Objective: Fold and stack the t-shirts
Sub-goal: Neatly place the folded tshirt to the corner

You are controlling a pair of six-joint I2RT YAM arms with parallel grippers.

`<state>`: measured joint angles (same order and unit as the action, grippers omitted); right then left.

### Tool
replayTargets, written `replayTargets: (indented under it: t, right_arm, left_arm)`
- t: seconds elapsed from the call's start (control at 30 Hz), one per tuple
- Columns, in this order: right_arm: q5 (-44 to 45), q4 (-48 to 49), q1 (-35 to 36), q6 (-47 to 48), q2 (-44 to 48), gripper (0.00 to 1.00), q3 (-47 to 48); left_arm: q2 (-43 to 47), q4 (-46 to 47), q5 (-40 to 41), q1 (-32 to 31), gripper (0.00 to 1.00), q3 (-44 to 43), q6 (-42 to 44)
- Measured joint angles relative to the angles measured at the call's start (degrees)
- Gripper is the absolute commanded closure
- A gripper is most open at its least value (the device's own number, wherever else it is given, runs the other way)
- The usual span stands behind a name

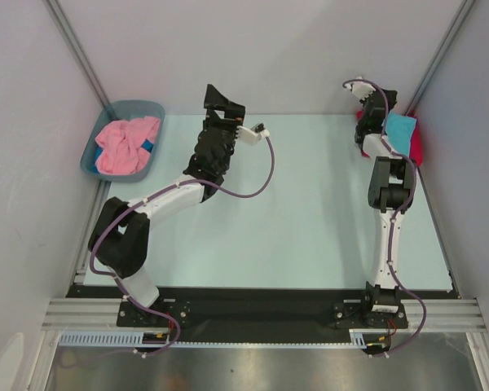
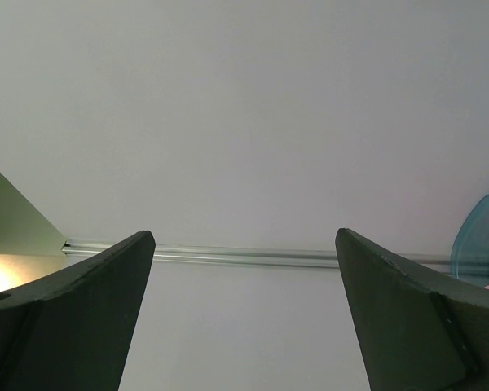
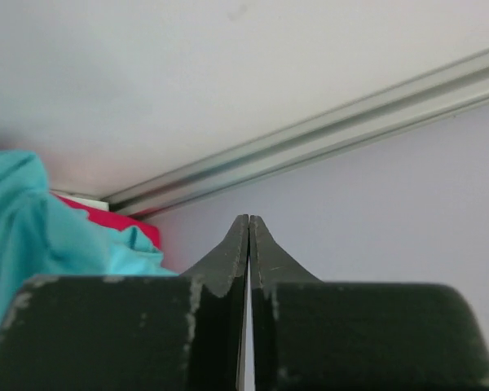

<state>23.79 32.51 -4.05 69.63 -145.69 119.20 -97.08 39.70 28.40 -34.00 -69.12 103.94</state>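
Three garments are seen on the pale-green table (image 1: 310, 212). A turquoise soft-cloth t-shirt (image 1: 402, 130) is laid as a flat rectangle on a crimson red cloth t-shirt (image 1: 416, 147) at the far right edge, just beside the right gripper (image 3: 248, 224), whose jaws are pressed flat together with nothing between them. The crumpled pink cloth t-shirt (image 1: 124, 145) is heaped inside the grey-blue plastic tub (image 1: 88, 159) at the far left corner. It is not yet folded, so it is judged to be the piece wanted next. The left gripper (image 2: 244, 236) is spread to its widest, empty, and aimed at the back wall. The pink heap lies to that gripper's left — near, but apart — and the left arm is clearly the nearer. No long axis can be read from the bunched cloth.
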Motion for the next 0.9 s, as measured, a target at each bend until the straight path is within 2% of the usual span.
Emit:
replayTargets:
  t: [0.43,0.53,0.73,0.9]
  right_arm:
    - [-0.8,0.4,-7.0,4.2,-1.2,1.0,0.5]
    - [-2.1,-1.0,-6.5,5.4,-4.8,1.0,3.3]
    - [-4.6,-8.9,-3.1,7.8,-17.9,1.0,15.3]
    - [-4.6,-11.3,-1.1,9.7,-19.0,1.0,16.0]
  left_arm:
    - [0.0,-0.6,0.1,0.3,0.0,-0.5,-0.1]
    - [0.0,-1.0,0.2,0.3,0.0,-1.8,-0.4]
    - [0.0,-1.3,1.0,0.4,0.0,-4.1,-1.0]
    - [0.0,-1.2,1.4,0.7,0.0,-4.0,-1.9]
